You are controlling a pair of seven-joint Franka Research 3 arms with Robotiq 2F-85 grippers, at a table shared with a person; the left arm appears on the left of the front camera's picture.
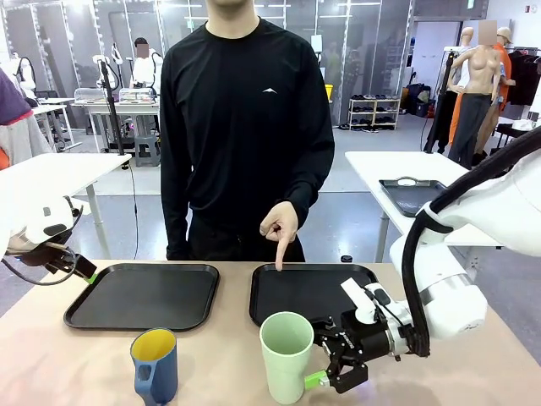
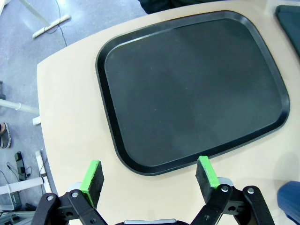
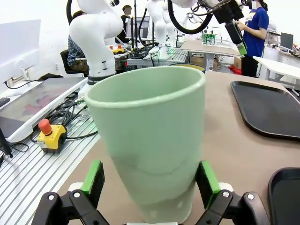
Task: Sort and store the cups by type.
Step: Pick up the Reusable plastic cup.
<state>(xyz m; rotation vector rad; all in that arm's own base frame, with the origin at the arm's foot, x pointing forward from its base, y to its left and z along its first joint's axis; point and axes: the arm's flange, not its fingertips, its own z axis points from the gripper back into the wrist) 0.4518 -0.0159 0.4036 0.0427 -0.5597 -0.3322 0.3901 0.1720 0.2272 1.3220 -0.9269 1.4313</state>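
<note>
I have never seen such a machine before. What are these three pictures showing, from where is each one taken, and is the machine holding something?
The machine is a pair of white robot arms at a table, with a person standing at the far side.

The front view looks across the table. On it lie two black trays, the left tray and the right tray, and nearer the camera stand a pale green tumbler and a dark blue mug, yellow inside. The person's hand points a finger down at the right tray.

The other two pictures come from cameras on the arms' wrists, looking along the fingers. The left gripper is open above the table, near the edge of the left tray, holding nothing. The right gripper has its green pads either side of the tumbler's base; they do not press on it yet.
</note>
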